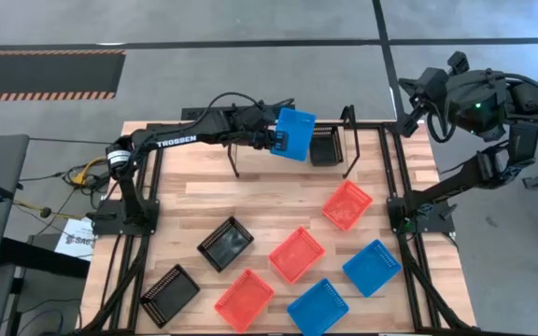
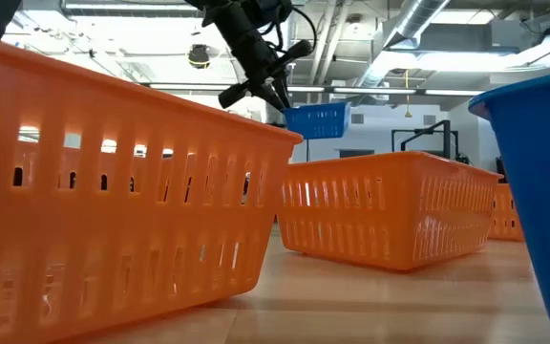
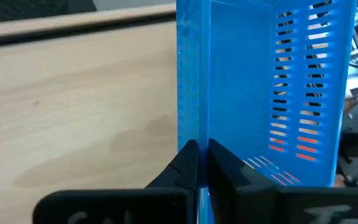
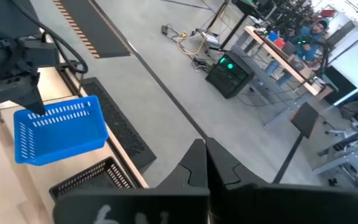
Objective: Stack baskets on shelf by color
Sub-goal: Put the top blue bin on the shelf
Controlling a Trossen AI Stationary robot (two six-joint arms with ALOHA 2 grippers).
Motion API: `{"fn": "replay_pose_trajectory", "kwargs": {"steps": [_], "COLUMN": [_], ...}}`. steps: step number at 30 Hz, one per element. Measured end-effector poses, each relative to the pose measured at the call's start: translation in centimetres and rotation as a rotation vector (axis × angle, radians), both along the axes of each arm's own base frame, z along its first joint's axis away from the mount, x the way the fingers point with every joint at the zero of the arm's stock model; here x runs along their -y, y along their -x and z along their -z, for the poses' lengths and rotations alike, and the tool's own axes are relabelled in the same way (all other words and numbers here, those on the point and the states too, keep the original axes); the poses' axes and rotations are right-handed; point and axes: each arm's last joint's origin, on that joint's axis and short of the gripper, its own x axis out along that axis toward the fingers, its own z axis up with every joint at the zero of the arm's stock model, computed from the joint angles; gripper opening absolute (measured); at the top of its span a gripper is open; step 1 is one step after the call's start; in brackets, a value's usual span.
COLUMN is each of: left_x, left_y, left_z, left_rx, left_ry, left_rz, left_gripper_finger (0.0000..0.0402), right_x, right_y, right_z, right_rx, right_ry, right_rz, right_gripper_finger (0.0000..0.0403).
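Observation:
My left gripper reaches over the table's far side and is shut on a blue basket, which it holds in the air by the shelf. The low view shows the same basket high above the table. A black basket sits on the shelf just right of it. On the table lie three red-orange baskets, two blue ones and two black ones. My right gripper is shut, holds nothing, and waits raised at the table's far right. My left gripper pinches one side wall of the blue basket at its rim, one finger inside the basket and the other outside. The fingers slant down from the table's left. The basket hangs clear of the table and shelf, slightly tilted.
The loose baskets crowd the table's near and right part; a red-orange one lies closest to the shelf. The shelf's left black upright rod stands below my left arm. Bare planks show at mid left.

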Motion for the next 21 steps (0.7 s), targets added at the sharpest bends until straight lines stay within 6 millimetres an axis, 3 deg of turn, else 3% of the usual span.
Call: {"fn": "replay_pose_trajectory", "kwargs": {"steps": [11,16,21], "left_x": [1.2,1.0,0.5], "left_y": [-1.0,-2.5,-2.2], "left_z": [0.2,2.4,4.5], "left_rx": [0.031,0.021,-0.092], "left_ry": [-0.003,0.029,0.097], "left_rz": [0.014,0.046,0.048], "left_gripper_finger": [0.0,0.0,0.0], "right_x": [0.0,0.0,0.0], "right_y": [0.0,0.0,0.0], "right_z": [0.0,0.0,0.0], "right_rx": [0.001,0.001,0.002], "right_ry": [-0.002,-0.002,-0.003], "right_rz": [0.0,-0.001,-0.002], "right_gripper_finger": [0.0001,0.0001,0.0001]}}
